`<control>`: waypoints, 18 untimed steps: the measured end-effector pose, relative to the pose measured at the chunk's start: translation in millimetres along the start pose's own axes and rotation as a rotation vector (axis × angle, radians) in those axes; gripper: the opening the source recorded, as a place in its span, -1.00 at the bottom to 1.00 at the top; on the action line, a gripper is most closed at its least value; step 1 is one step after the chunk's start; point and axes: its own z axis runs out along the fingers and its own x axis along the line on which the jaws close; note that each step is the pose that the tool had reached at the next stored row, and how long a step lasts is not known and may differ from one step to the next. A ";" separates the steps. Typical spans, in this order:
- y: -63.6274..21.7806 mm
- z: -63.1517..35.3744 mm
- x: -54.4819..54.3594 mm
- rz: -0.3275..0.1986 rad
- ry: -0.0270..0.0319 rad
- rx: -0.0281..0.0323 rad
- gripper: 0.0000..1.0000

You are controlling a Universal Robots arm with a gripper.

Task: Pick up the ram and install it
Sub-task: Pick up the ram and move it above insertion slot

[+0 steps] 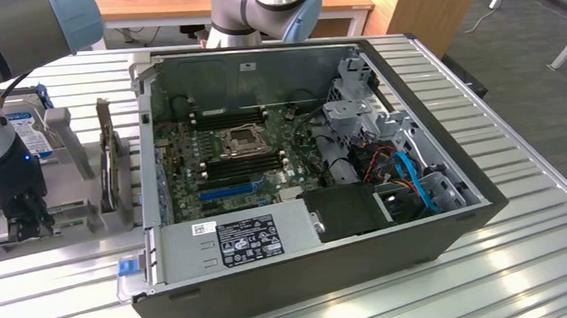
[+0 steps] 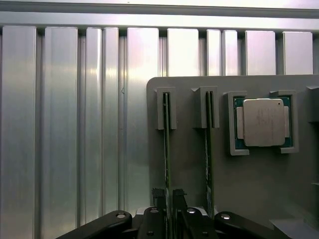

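One claw [image 2: 168, 192] pinches the ram [image 2: 167, 149] over a ribbed metal table [image 2: 60, 124] (wooden desk [image 1: 146, 3] behind).

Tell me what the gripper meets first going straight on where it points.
The gripper clasps the ram, standing on edge in the gray holder; straight on, it would likely press into that holder first, though depth is unclear.

power supply label [image 1: 247, 239] print too small; nothing legible.

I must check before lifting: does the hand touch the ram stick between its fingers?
Touching. The wrist view shows the hand with both fingers closed against the faces of the ram stick, no gap visible.
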 end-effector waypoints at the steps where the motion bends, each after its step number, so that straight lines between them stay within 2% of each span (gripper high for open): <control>1: 0.0 0.0 0.0 0.000 0.0000 0.0000 -0.59; 18: 0.0 0.0 0.0 -0.022 0.0006 -0.0009 -0.62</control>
